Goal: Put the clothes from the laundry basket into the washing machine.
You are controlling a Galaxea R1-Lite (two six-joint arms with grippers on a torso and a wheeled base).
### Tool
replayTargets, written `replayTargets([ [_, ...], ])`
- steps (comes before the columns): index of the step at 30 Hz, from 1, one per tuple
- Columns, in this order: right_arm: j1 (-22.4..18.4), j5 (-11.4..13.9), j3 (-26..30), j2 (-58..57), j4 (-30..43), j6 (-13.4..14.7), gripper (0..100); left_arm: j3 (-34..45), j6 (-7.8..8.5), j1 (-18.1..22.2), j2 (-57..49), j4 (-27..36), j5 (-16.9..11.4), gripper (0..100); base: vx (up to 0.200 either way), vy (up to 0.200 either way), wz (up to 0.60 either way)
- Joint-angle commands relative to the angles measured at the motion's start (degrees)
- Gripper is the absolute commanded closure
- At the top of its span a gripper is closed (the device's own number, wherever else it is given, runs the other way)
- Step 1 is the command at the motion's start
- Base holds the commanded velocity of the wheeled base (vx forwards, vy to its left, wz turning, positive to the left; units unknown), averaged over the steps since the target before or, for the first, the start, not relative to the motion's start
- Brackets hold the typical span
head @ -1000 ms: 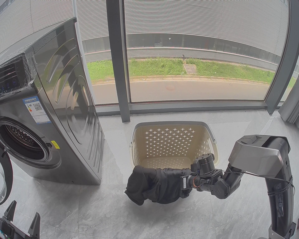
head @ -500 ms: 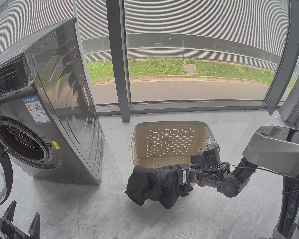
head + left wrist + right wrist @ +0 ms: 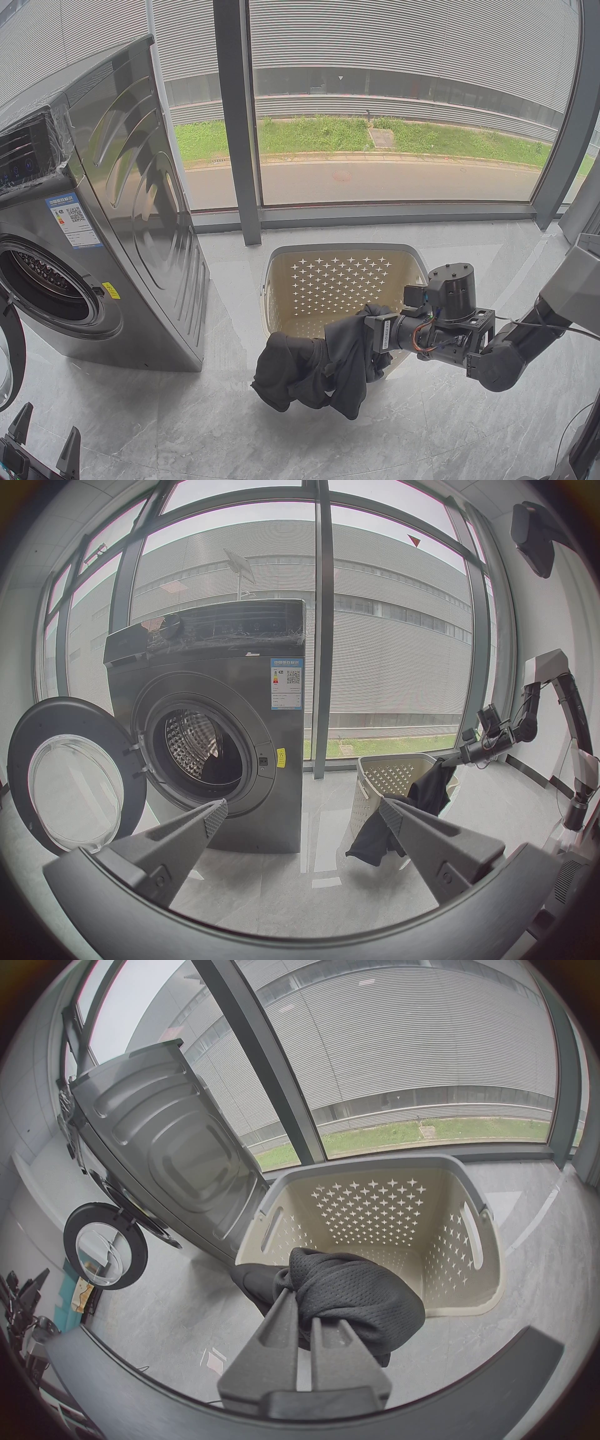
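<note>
**A:** What has shifted in the last second?

**B:** The right arm has drawn back toward 3 o'clock and raised its wrist. The pinched end of the dark garment [image 3: 300, 372] has come up above the basket's near rim. The loose end has shifted toward 3 o'clock.

**A:** Go through it, biggest first.

**B:** The washing machine [image 3: 94, 206] stands at 9 o'clock with its door [image 3: 69, 774] swung open. The basket [image 3: 347, 247] sits on the floor at 12 o'clock. The garment lies over the basket's rim on the 6 o'clock side, and a second dark garment hangs outside toward 7 o'clock, close to the floor.

**A:** And the fingers?

**B:** On the right gripper [image 3: 303, 1316] they are pressed nearly together on a bunched fold of the garment. The left gripper [image 3: 47, 431] sits low at 7 o'clock with its fingers spread wide and nothing between them.

**A:** How will the garment handle?

**B:** Light and limp, I'd judge. It looks like a soft mesh knit, so it should sag and swing but not slip much. The hold is at one end, which leaves a long tail that could snag on the rim or drag on the floor. A thick bunch nearer the middle would be a better place to grip. With this hold, it should be lifted well clear before it goes toward the drum [image 3: 194, 742] at 9 o'clock.
</note>
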Motion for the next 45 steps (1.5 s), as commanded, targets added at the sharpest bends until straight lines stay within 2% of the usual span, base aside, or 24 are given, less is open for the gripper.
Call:
replayTargets([
  [1, 0.3, -0.1, 0.0, -5.4, -0.1, -0.1, 100, 1.0, -0.02, 0.0, -0.8, 0.0, 0.0, 0, 0.000, 0.000, 0.00],
  [6, -0.4, -0.1, -1.2, -12.2, -1.4, -0.1, 100, 1.0, 0.07, 0.0, -0.8, 0.0, 0.0, 0, 0.000, 0.000, 0.00],
  [16, 0.3, 0.8, 0.0, -24.3, -3.3, -1.0, 100, 1.0, -0.11, 0.0, -0.8, 0.0, 0.0, 0, 0.000, 0.000, 0.00],
  [25, 0.4, 3.6, 6.0, -35.9, -9.2, -2.2, 100, 1.0, -0.02, 0.0, -0.8, 0.0, -0.1, 0, 0.000, 0.000, 0.00],
  [27, 1.0, 4.1, 9.4, -40.0, -9.9, -2.6, 100, 1.0, 0.60, 0.0, -0.8, 0.0, -0.3, 0, 0.000, 0.000, 0.00],
  [31, 0.9, 4.5, 9.6, -40.7, -10.6, -5.6, 100, 1.0, 0.51, 0.0, -0.8, 0.0, -0.5, 0, 0.000, 0.000, 0.00],
  [38, 0.5, 4.4, 12.8, -39.9, -10.8, -6.7, 100, 1.0, -0.02, 0.0, -0.8, -0.1, -0.1, 0, -0.143, 0.000, 0.00],
  [41, 0.3, 3.5, 13.2, -38.8, -10.3, -6.7, 100, 1.0, -0.02, 0.0, -0.8, -0.1, -0.1, 0, -0.067, 0.000, 0.00],
  [43, 0.2, 1.8, 13.2, -38.0, -10.2, -6.8, 100, 1.0, 0.25, 0.0, -0.8, -0.1, -0.1, 0, 0.000, 0.000, 0.00],
  [44, 0.3, -2.2, 13.1, -37.1, -10.1, -7.0, 100, 1.0, 0.51, 0.0, -0.8, 0.0, -0.4, 0, 0.000, 0.000, 0.00],
  [45, 0.3, -4.9, 13.0, -36.7, -9.9, -7.0, 100, 1.0, 0.51, 0.0, -0.8, 0.0, -0.4, 0, 0.000, 0.200, 0.00],
])
